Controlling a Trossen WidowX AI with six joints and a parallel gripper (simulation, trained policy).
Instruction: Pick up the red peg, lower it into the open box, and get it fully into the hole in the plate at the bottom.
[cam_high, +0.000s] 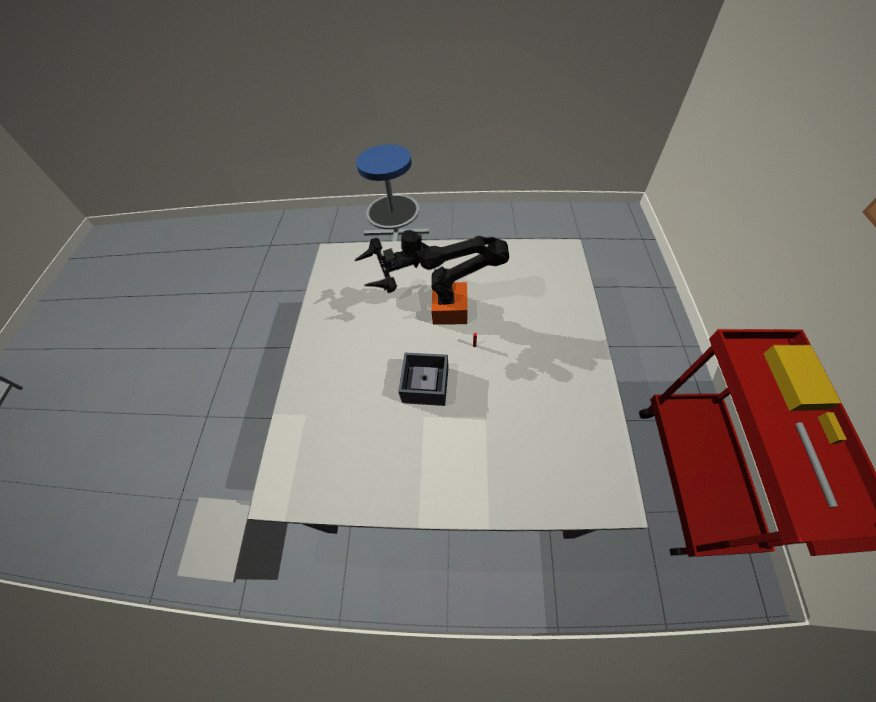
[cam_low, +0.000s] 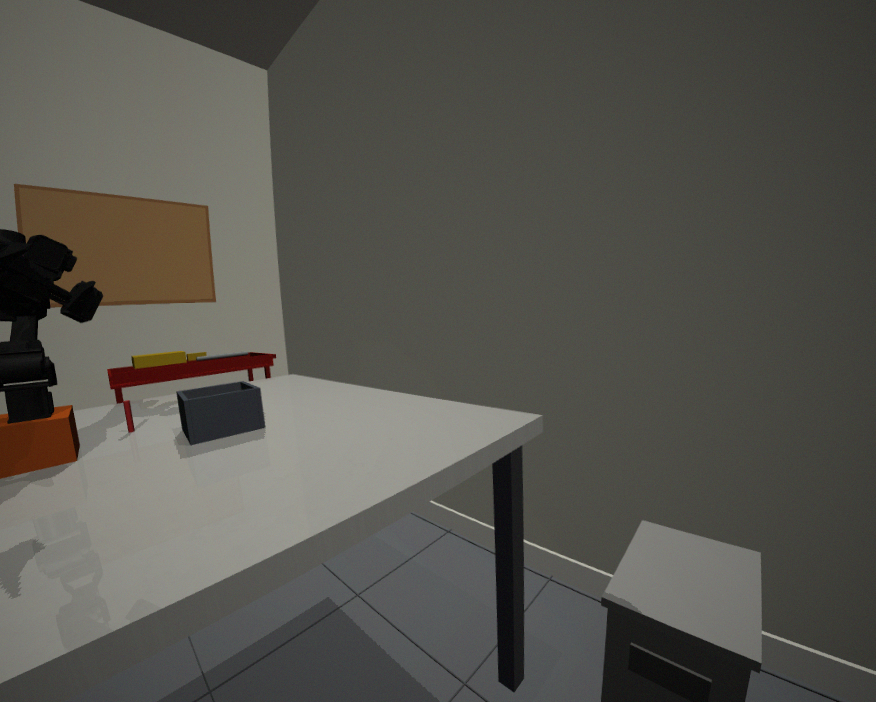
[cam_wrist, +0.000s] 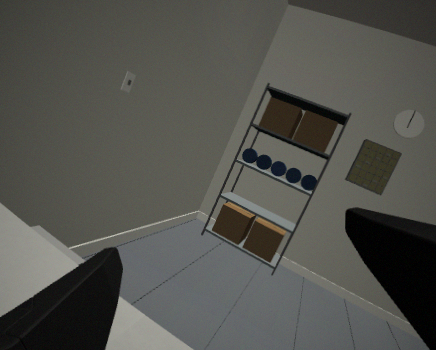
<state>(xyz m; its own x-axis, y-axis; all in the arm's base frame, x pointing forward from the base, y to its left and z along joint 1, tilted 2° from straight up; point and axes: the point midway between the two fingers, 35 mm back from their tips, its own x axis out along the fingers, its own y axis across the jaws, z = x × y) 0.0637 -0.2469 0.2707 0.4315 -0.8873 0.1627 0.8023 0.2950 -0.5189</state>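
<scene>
The red peg stands upright on the white table, between the orange base and the box. The dark grey open box stands near the peg. At its bottom the light plate shows a dark hole with nothing in it. My gripper is wide open and empty. It is raised high over the far left part of the table, well away from the peg and the box, and points sideways toward the room. Its fingertips are not seen in the exterior view.
The arm rises from an orange base block at the back of the table. A blue stool stands behind the table. A red cart stands to the right. The wrist view shows a shelf rack against the wall.
</scene>
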